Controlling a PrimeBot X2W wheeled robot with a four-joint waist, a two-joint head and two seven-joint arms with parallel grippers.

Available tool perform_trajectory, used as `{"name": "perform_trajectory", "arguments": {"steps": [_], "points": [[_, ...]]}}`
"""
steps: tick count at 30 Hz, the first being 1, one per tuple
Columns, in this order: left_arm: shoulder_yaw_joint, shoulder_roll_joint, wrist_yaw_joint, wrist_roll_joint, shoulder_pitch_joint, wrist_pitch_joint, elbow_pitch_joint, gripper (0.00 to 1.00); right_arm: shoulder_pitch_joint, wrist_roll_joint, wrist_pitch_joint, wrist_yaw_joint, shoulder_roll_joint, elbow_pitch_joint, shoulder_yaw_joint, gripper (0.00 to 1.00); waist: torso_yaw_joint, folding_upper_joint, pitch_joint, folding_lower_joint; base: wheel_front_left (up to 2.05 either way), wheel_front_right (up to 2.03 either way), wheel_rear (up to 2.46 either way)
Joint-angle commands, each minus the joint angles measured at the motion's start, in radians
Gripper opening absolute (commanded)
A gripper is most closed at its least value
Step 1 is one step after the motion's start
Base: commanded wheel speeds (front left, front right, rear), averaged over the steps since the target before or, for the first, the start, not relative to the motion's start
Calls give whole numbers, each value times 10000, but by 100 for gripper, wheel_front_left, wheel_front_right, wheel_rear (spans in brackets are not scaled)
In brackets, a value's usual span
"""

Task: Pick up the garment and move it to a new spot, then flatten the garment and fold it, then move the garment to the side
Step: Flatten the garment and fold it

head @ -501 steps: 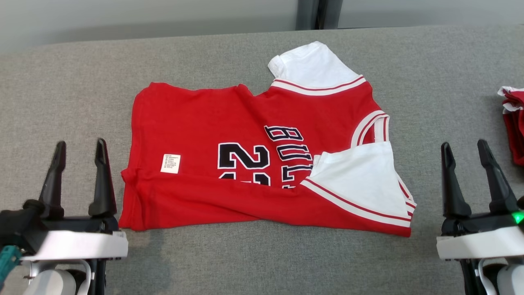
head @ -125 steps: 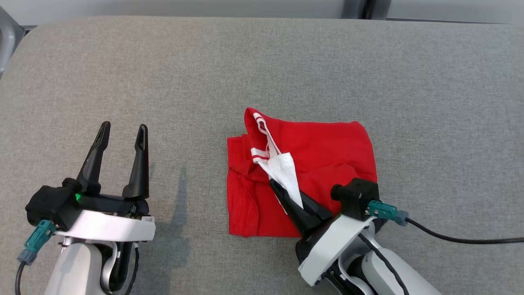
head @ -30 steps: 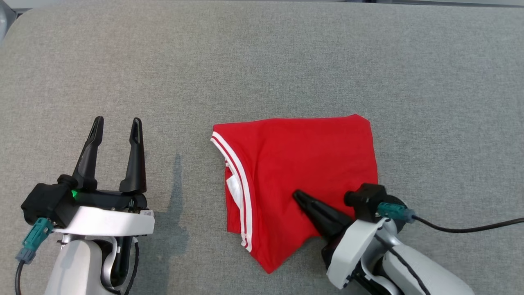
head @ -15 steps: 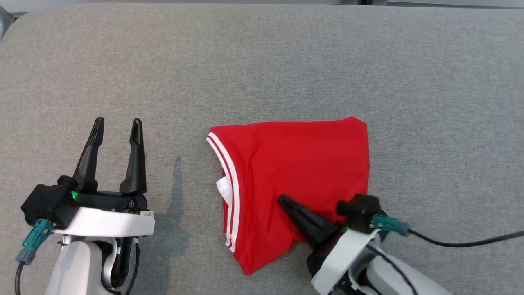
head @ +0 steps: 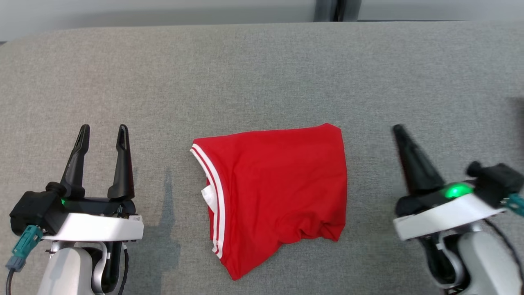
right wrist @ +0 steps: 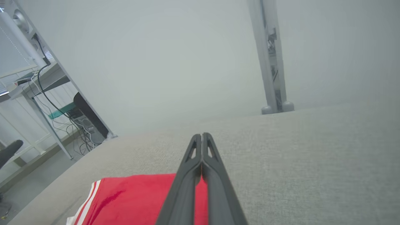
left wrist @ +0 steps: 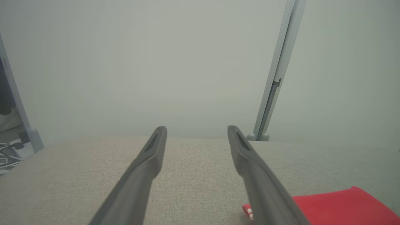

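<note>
One big grey padded table (head: 262, 73) spreads out ahead, and dead centre on it lies the red shirt (head: 278, 180), folded into a compact, lopsided packet. Its white-striped trim (head: 206, 172) runs down the nine o'clock edge, a loose tip pokes out toward six o'clock, and the five o'clock corner (head: 319, 231) is bunched into wrinkles.

Off at nine o'clock of the shirt the left gripper (head: 102, 133) hovers, fingers spread wide, nothing between them. Over at three o'clock the right gripper (head: 398, 130) sits well apart from the cloth, fingers pressed tight together, gripping nothing.

By my reckoning the folding is done and only the move to the side is left. Now the worry: pinch just one layer, say that six o'clock tip, and the packet peels open as it travels. That wrinkled corner could also drag on the rough cloth top and smear the fold.
</note>
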Motion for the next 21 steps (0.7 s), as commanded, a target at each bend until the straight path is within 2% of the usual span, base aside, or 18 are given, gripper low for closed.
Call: {"name": "perform_trajectory", "arguments": {"steps": [1, 2, 3, 4, 11, 21], "points": [[30, 82, 48, 13, 111, -8, -39, 100, 87, -34, 32, 2, 38, -78, -129, 0, -56, -1, -69, 0, 0, 0, 0], [41, 105, 78, 19, 149, 27, -68, 100, 220, -216, 130, 3, 57, -171, -522, 27, -83, -1, -121, 0, 0, 0, 0], [41, 113, 86, -12, 186, 68, -145, 100, 397, -440, 263, 2, 141, -416, -1162, 93, -119, -1, -221, 0, 0, 0, 0], [36, 131, 108, -17, 221, 78, -176, 100, 472, -597, 355, 3, 183, -484, -1437, 100, -137, -1, -280, 0, 0, 0, 0], [22, 213, 235, 30, 637, 237, -336, 100, 931, -1437, 781, 2, 348, -774, -2554, 100, -215, -1, -882, 0, 0, 0, 0], [-150, 341, 371, 154, 1405, 539, -406, 100, 1921, -1956, 1307, 3, 388, -909, -2959, 100, -142, -1, -1935, 0, 0, 0, 0]]}}
